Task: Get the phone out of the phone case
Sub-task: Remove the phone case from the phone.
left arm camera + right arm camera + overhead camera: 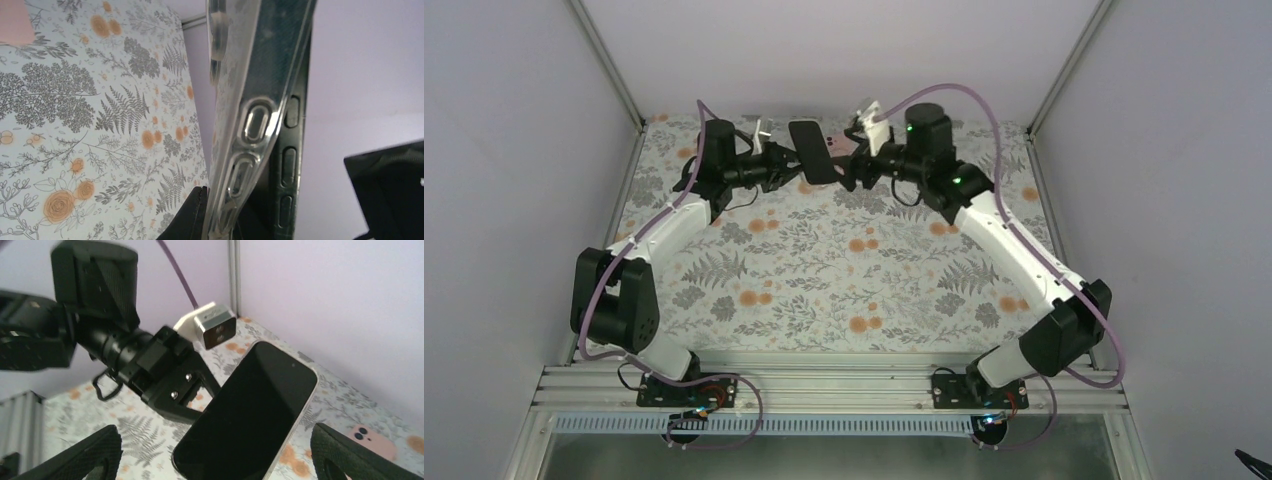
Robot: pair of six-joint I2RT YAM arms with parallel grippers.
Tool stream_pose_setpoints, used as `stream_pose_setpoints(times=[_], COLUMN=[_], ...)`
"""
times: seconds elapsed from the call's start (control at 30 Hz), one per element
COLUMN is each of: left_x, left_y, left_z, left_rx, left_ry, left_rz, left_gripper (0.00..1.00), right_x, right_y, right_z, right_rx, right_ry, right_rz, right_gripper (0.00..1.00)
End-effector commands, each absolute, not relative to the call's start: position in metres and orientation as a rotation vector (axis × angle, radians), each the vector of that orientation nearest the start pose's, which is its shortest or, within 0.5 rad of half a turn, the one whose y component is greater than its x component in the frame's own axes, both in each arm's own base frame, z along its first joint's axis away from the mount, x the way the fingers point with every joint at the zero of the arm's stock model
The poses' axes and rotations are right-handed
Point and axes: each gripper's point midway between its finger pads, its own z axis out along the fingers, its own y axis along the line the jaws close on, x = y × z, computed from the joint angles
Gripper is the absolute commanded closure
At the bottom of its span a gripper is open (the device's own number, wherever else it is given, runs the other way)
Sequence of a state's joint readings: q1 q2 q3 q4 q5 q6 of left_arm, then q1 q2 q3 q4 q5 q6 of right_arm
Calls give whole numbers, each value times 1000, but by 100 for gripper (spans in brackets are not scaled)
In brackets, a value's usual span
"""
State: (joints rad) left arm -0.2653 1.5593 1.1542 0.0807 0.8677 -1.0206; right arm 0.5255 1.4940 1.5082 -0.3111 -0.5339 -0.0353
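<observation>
The left tool (781, 166) is clamped on one long edge of the phone (250, 410) and holds it off the flowered desk (824, 270), near the far wall. The phone's long axis runs roughly crosswise to the left tool's reach, with one short end toward the back wall and the other toward the arms' bases. Its dark screen faces the right tool (216, 431). The right tool's fingers (95, 455) are spread wide apart and touch nothing, and the phone sits just ahead of them, in line with the gap. From the left wrist, the clear phone case (235, 115) is seen edge-on, close in front of the tool. Its rim with two raised button covers lies beside the phone's dark side and its own row of buttons, not over them. A pink slab with two lenses (372, 440) lies flat on the desk beyond the right tool, apart from the held phone.
</observation>
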Motion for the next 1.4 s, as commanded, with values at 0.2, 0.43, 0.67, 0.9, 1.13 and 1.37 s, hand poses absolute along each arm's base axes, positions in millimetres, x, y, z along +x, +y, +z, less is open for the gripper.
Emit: stream_pose_setpoints(times=[0.2,0.43,0.67,0.9,1.13,1.37], left_x=[399,396,393,391,388,389], left_y=[-239,-240,-239,-239,-239,-239], left_z=[283,281,281,284,281,279], left_rx=[-197,-203,-195,-185,-181,-183], left_ry=[2109,2110,2109,2099,2102,2106], left_rz=[-1741,-1770,-1777,-1782,-1775,-1770], left_gripper=[98,98,98,98,98,98], right_x=[349,348,359,368,371,366], right_y=[337,355,353,346,342,347], right_z=[326,308,299,291,302,309], right_rx=[-1027,-1077,-1065,-1049,-1012,-1031], right_ry=[1623,1576,1557,1536,1504,1509], right_rz=[299,150,18,-87,-111,-55], right_gripper=[18,23,25,30,35,36])
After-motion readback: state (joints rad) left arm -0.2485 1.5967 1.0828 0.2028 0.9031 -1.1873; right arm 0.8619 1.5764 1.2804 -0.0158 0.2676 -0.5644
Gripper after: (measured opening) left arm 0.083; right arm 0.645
